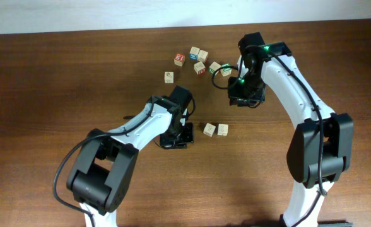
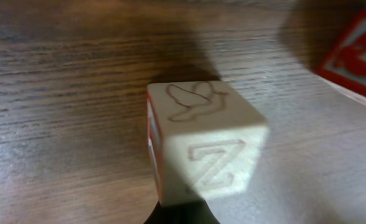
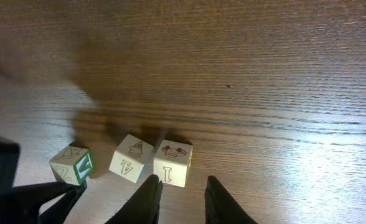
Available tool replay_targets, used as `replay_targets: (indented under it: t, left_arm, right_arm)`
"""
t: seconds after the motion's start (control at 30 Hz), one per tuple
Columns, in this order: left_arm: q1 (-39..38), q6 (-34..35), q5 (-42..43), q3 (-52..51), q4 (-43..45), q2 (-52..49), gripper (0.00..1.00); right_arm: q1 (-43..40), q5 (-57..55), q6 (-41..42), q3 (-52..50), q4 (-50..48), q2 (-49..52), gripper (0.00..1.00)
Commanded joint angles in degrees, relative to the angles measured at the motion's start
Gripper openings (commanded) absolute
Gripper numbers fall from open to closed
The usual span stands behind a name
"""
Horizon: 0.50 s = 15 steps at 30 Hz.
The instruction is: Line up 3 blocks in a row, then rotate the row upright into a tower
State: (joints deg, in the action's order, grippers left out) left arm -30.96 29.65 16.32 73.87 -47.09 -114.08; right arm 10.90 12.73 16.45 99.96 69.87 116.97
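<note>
Hanging over the table (image 1: pixel 59 63), the right gripper (image 3: pixel 182 182) has its fingers apart and empty. The I block (image 3: pixel 173 163) and the A block (image 3: pixel 131 158) sit just beside each other ahead of it. Lower down, the left gripper (image 1: pixel 180 134) is closed on nothing, with the Z block (image 2: pixel 201 143) resting on the wood right in front. The other blocks (image 1: pixel 200 60) cluster farther back.

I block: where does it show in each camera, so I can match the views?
Overhead: I block, right cube of the mid-table pair.
Left wrist: not in it.
Right wrist: I block, low centre.
Shared landmark: A block, at its left in overhead and right wrist.
</note>
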Motion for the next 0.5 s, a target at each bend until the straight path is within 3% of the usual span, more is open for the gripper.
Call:
replay_targets:
  t: [0.0,0.47]
  left_arm:
    - [0.63,0.28,0.5,0.33,0.85,-0.57,0.0]
    - [1.18,-1.44,0.66,1.99,6.16,-0.57,0.0]
  right_arm:
    - [-0.04,-0.74,-0.17,0.81,-0.04,0.42,0.25]
    - [-0.04,-0.76,-0.17,0.81,-0.2,0.42,0.25]
